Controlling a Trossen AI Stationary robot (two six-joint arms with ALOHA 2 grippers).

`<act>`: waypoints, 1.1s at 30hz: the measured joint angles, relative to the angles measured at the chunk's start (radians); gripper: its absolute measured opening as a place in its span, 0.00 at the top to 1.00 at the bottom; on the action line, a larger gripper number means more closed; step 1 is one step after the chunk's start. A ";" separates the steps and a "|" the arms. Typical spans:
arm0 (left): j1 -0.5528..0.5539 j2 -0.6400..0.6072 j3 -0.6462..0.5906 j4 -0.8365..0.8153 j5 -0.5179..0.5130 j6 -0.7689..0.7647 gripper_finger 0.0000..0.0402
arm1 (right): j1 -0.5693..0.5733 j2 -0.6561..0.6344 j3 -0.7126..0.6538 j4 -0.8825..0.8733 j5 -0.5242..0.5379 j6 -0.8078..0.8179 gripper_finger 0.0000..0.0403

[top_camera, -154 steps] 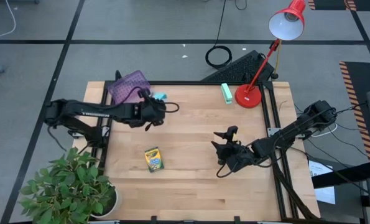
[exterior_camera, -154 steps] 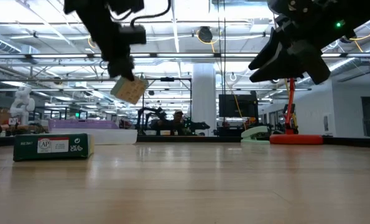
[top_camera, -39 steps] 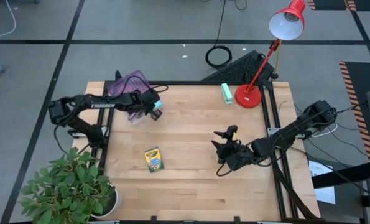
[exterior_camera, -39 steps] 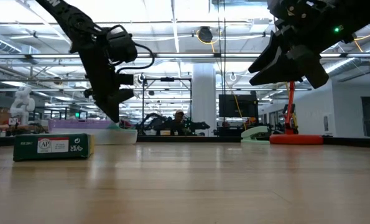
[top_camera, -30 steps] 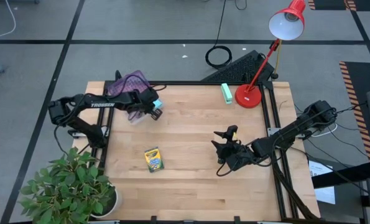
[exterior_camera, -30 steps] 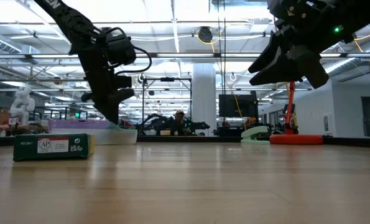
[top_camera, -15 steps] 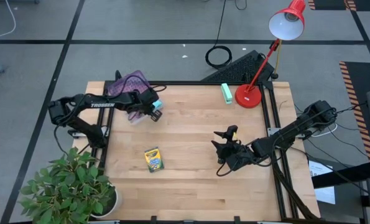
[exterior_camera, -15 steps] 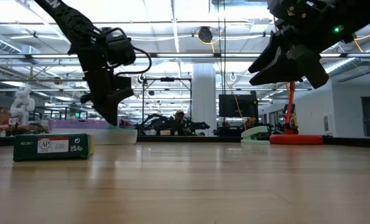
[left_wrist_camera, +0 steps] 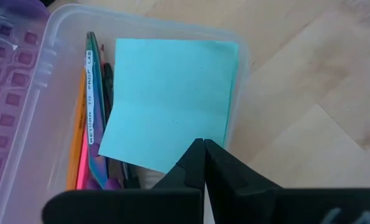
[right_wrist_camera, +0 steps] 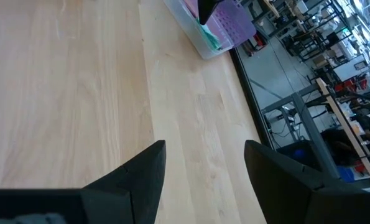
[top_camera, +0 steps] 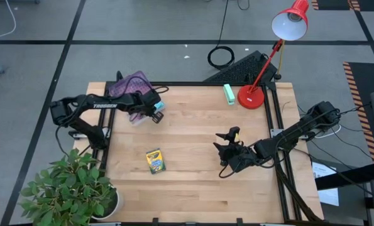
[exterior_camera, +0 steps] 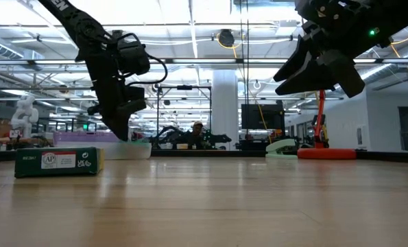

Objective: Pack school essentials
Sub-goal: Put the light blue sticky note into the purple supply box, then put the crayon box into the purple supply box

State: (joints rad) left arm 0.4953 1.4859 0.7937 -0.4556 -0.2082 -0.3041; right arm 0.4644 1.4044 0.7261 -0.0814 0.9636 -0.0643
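Observation:
A clear box (left_wrist_camera: 54, 37) with an open purple lid (top_camera: 131, 86) stands at the table's far left. In it lies a light-blue sticky-note pad (left_wrist_camera: 172, 93) beside an orange pencil (left_wrist_camera: 78, 124), a pink pen (left_wrist_camera: 84, 180) and a black pen (left_wrist_camera: 107, 81). My left gripper (left_wrist_camera: 203, 146) is shut, pointing down over the pad's edge; in the low view it is just above the box (exterior_camera: 132, 149). The yellow-green crayon box (top_camera: 154, 161) lies flat on the wood, near left of centre. My right gripper (top_camera: 229, 134) hovers open at right of centre, holding nothing. My left gripper's shut fingertips (left_wrist_camera: 194, 155) come from above at one edge of the sticky-note pad (left_wrist_camera: 185, 134), which lies flat in the box. I cannot tell whether they touch it.
A mint-green block (top_camera: 229, 93) and a red desk lamp's base (top_camera: 251, 96) stand at the far edge right of centre. A potted plant (top_camera: 73, 188) sits at the near left corner. Bare wood lies between the crayon box and my right gripper (exterior_camera: 313, 68).
Five seconds ago my left gripper carried the pad above the table; it has gone toward the far left edge and down to the box, where the pad now lies. In the last second neither arm has visibly moved.

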 joint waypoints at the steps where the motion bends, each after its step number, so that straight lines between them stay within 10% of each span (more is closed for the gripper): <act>1: 0.000 0.004 0.000 0.000 0.000 0.002 0.99 | 0.000 0.000 0.000 0.000 0.000 0.000 0.47; 21: -0.016 0.013 0.043 0.010 0.047 0.040 0.96 | 0.000 0.000 0.000 0.002 0.000 -0.001 0.47; 33: -0.282 0.005 0.218 -0.096 0.082 -0.031 0.98 | 0.000 0.000 0.000 0.002 -0.006 -0.002 0.47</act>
State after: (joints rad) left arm 0.2134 1.4910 1.0116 -0.5515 -0.1258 -0.3350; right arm 0.4644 1.4044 0.7261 -0.0795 0.9579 -0.0662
